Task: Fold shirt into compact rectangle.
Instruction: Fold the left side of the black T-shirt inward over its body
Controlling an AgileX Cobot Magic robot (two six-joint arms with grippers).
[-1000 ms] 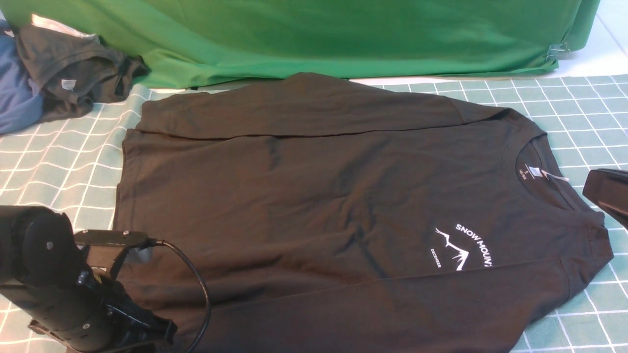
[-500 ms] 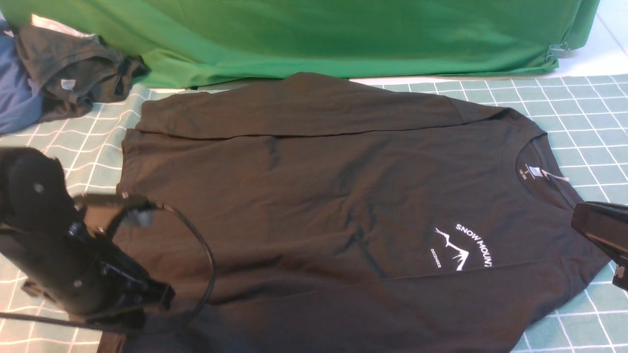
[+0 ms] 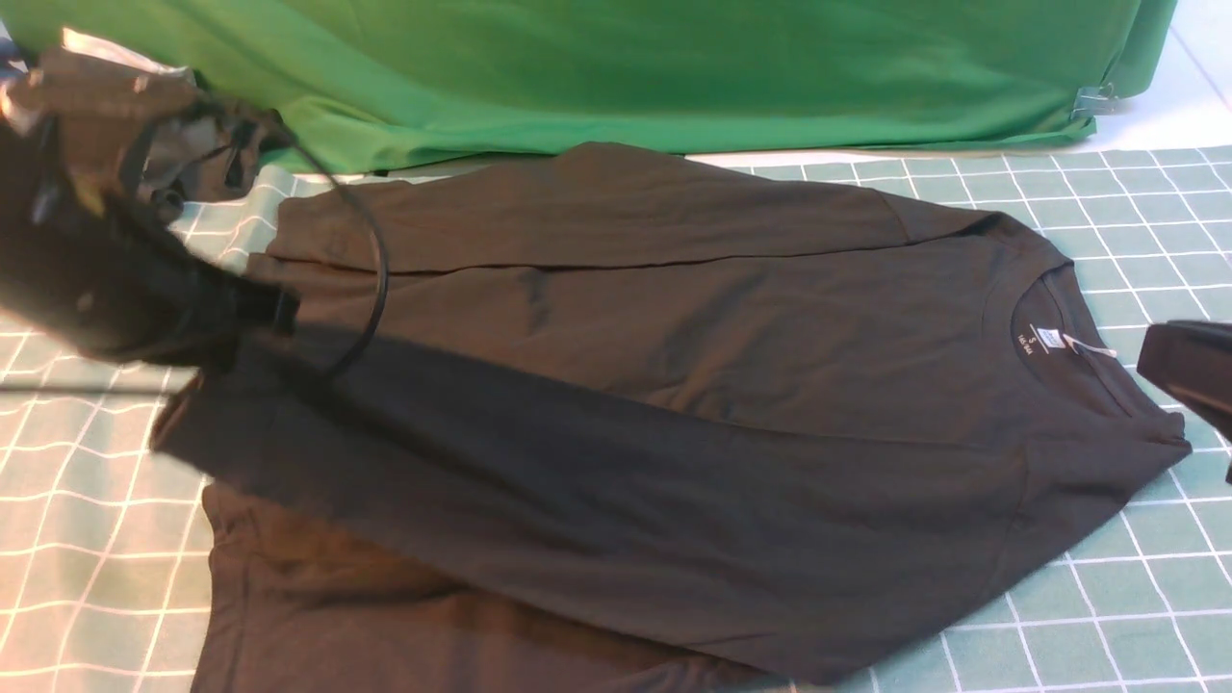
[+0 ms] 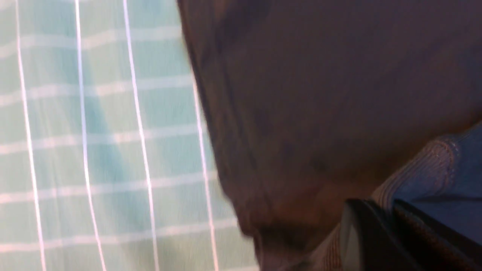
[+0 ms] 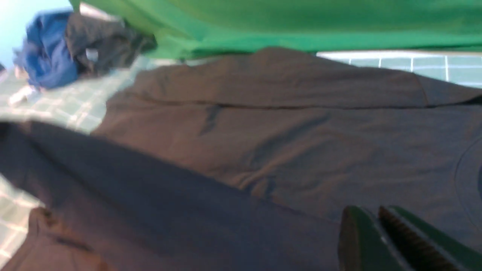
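Lying flat on the table (image 3: 1097, 626), whose cover is pale green with a white grid, the shirt (image 3: 731, 327) fills the middle of the front view, collar at the right of the frame and hem at the left. At the lower left its hem corner shows uncovered. Just above, the near sleeve (image 3: 577, 481) runs as a dark band from the shoulder at the right, slantwise over the chest, to the left gripper (image 3: 274, 313) at the left of the frame. The left wrist view shows those jaws closed on the sleeve's ribbed cuff (image 4: 425, 169), with the grid beyond. The left arm is blurred, and a black cable (image 3: 371, 279) loops from it over the shirt. At the right edge the right gripper (image 3: 1160, 371) hangs well above the table, to the right of the collar's white label (image 3: 1049, 339), clear of the cloth. Its wrist view shows the jaws together with nothing between them. The far sleeve (image 3: 597, 207) is folded in along the shirt's upper edge. In the upper left lie a grey garment (image 5: 109, 41) and a blue garment (image 5: 49, 52). A green cloth (image 3: 674, 67) spans the top, with a metal clip (image 3: 1095, 99) at the upper right.
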